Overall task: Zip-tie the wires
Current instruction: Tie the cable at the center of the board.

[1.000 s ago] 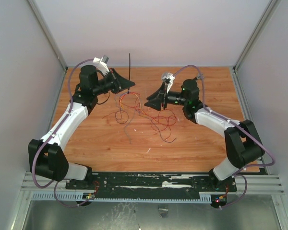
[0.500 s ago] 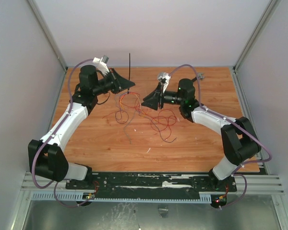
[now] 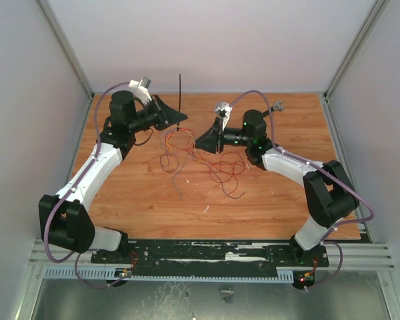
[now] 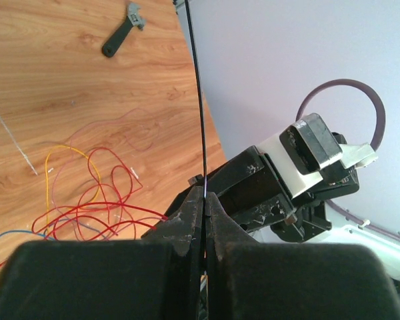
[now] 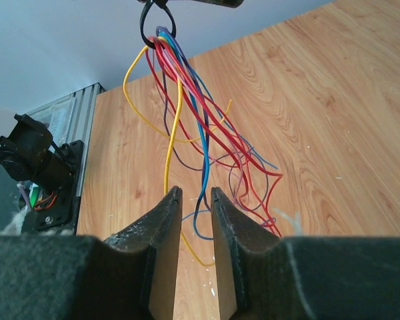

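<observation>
I judge the job well along. The zip tie (image 4: 199,107) is looped around the wires (image 5: 187,100): in the right wrist view a small black ring gathers the strands at 12 o'clock, and they fan out below it. My left gripper (image 3: 178,119) is clamped on the strip, whose straight tail stands up past the fingers toward 12 o'clock in the top view. The bundle hangs from that grip and spills onto the table (image 3: 267,200) toward 5 o'clock.

My right gripper (image 5: 195,192) sits just at 4 o'clock of the left one with its jaws a narrow gap apart and nothing pinched. A dark strand runs behind the gap. What I think remains is pulling the tail to cinch the loop, which I cannot confirm is snug.

The strip is thin, stiff and glossy black, needle-straight. The wires are very fine and limp: mostly red, with yellow, blue and purple strands, curling in loose loops. The table is smooth wood-grain laminate. A small black wrench-like tool (image 4: 123,35) lies well apart at 11 o'clock in the left wrist view.
</observation>
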You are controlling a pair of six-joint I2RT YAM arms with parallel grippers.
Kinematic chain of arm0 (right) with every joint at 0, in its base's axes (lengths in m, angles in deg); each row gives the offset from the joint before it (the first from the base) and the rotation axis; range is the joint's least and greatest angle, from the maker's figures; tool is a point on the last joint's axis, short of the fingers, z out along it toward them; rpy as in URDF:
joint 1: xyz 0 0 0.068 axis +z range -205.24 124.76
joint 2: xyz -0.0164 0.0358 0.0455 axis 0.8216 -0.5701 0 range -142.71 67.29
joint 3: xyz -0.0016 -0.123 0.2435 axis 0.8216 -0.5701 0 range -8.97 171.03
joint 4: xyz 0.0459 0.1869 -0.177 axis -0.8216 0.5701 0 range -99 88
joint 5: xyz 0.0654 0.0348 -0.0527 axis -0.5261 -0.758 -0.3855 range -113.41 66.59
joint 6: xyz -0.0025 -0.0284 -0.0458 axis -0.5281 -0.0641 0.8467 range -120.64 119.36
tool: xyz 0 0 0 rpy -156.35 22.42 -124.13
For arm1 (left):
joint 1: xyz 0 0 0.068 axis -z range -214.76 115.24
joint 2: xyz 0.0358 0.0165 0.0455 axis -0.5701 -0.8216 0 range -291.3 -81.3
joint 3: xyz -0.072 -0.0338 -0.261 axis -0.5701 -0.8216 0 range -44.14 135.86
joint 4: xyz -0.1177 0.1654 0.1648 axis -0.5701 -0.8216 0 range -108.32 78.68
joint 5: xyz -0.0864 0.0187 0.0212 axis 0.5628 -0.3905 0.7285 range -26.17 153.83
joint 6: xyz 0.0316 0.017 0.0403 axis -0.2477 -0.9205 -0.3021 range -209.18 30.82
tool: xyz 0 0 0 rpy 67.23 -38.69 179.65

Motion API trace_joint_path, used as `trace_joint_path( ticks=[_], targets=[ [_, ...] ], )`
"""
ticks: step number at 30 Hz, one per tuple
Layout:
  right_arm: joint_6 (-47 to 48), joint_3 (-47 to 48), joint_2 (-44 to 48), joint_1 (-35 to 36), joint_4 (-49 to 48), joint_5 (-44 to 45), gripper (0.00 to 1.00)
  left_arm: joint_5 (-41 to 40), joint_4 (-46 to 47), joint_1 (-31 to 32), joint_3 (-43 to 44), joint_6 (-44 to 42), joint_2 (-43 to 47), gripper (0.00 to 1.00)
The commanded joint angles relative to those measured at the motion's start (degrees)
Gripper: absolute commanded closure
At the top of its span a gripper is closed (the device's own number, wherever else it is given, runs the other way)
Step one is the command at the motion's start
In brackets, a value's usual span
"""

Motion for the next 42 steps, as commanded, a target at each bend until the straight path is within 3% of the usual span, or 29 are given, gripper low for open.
trace_joint_path(
  ticks=[1,6,21,30,38,42],
  targets=[
    [-0.38,2.49,-1.00,0.78,-1.26,0.00,0.80,0.51,1.09,-0.35,0.78,-0.55,1.86,1.00],
    [-0.40,2.43,-0.47,0.73,-0.79,-0.88,1.00,0.33,1.09,-0.67,0.75,-0.72,1.73,1.00],
    [5.58,-1.11,5.77,-3.80,10.01,2.19,1.00,1.09,0.39,-4.64,0.25,-1.50,2.78,1.00],
    [3.20,-0.49,4.81,-4.53,7.65,0.14,1.00,1.91,1.44,-5.10,-0.12,-0.55,2.52,1.00],
    [6.60,0.01,6.40,-5.95,13.54,5.00,1.00,1.78,1.40,-5.87,-0.12,-0.64,2.78,1.00],
    [5.26,-0.28,6.23,-6.07,11.88,1.24,1.00,1.91,1.45,-5.98,0.13,-0.52,2.78,1.00]
  ],
)
